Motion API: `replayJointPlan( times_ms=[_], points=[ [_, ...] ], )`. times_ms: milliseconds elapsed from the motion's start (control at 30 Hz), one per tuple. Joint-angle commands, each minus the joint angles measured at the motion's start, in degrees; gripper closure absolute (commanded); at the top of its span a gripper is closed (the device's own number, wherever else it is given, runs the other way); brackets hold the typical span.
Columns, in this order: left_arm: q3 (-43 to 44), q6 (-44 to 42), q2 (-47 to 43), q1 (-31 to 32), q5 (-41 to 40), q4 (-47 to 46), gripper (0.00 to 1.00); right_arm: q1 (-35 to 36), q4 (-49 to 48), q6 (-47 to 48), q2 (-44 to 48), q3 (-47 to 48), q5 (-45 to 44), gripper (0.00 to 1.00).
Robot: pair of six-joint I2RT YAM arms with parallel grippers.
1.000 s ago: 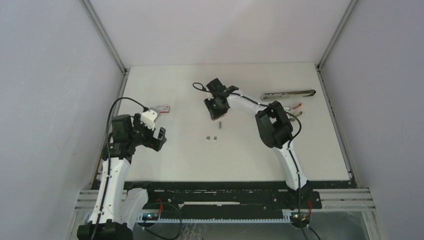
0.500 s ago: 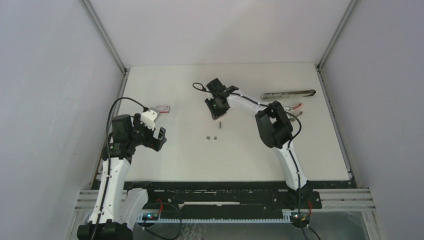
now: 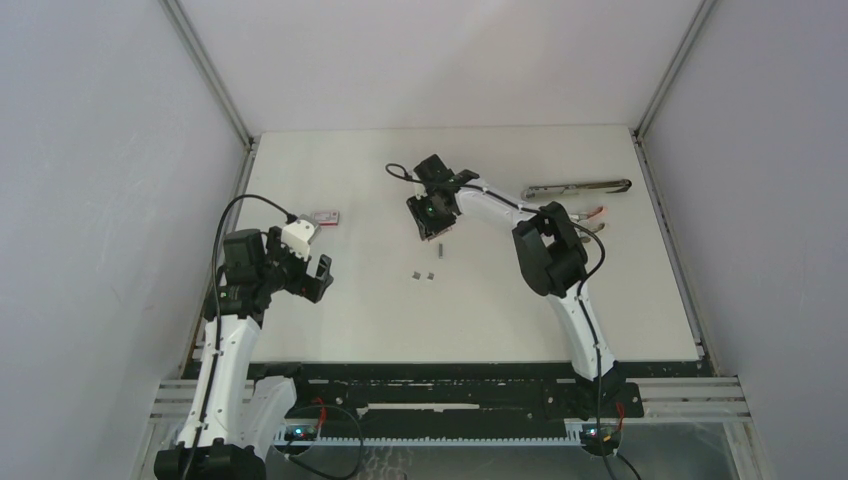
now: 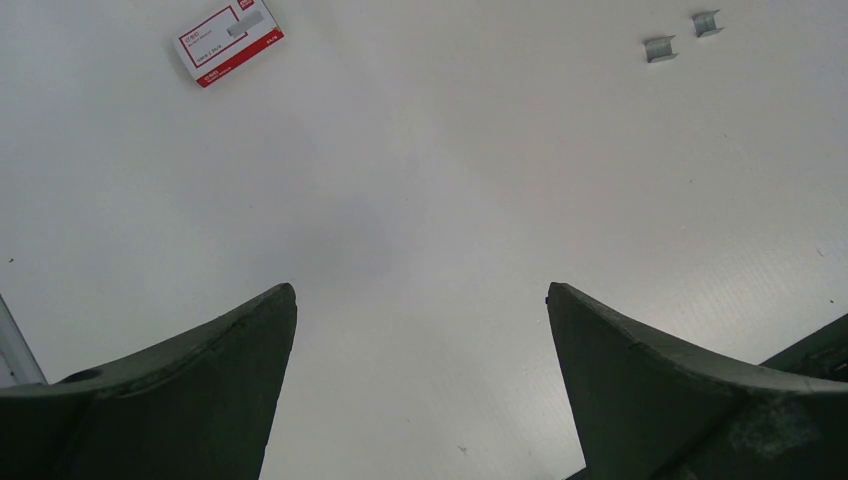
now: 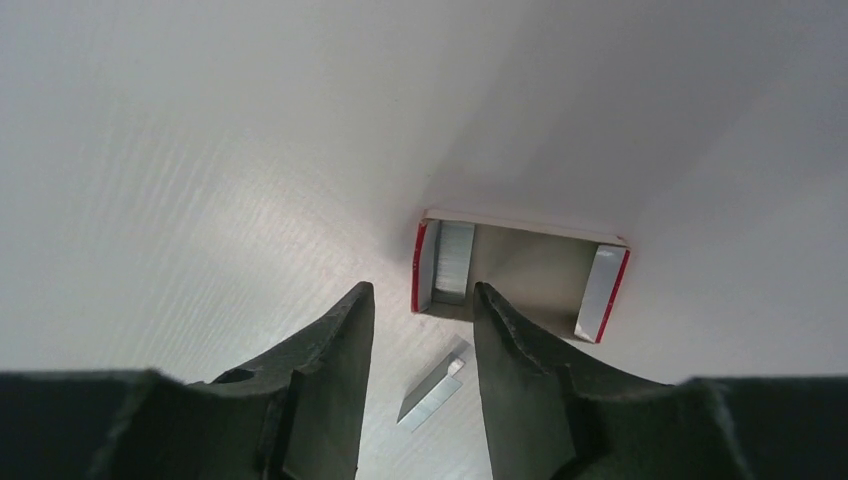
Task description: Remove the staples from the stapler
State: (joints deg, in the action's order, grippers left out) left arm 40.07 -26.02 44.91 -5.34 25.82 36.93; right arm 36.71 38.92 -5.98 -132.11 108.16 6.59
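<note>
Right jaws stand narrowly parted, gripping nothing; a grey staple strip [image 5: 432, 385] lies on the tabletop [image 5: 200, 150] in the gap between them, low centre of frame; an open red-and-white staple box [image 5: 520, 272] sits just beyond their tips; left jaws gape wide, empty.

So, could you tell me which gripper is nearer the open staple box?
Right. The right gripper hovers just before the open box; the left gripper is far to its left.
</note>
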Motion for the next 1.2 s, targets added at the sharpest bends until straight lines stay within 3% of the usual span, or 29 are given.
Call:
replayJointPlan(
  times_ms=[0,267,500,733,1167],
  points=[
    [-0.80,0.30,-0.17,-0.54,1.42,-1.51,0.00,-1.27,-0.26,0.27,8.60,1.17,3.70,0.58],
    [-0.79,0.44,-0.37,-0.53,1.25,-1.49,0.00,-4.48,-1.63,-0.12,16.35,-8.57,10.07,0.57],
    [-0.79,0.49,-0.64,-0.52,0.99,-1.50,0.00,-6.91,-6.55,-2.04,17.79,-18.72,16.88,0.58],
    [-0.79,0.53,-0.84,-0.54,0.46,-1.50,0.00,-9.12,-8.70,-6.44,14.11,-19.04,22.84,0.60],
    [-0.79,0.53,-0.61,-0.49,0.54,-1.48,0.00,-9.30,-9.19,-9.28,9.33,-16.82,25.02,0.70]
  ],
)
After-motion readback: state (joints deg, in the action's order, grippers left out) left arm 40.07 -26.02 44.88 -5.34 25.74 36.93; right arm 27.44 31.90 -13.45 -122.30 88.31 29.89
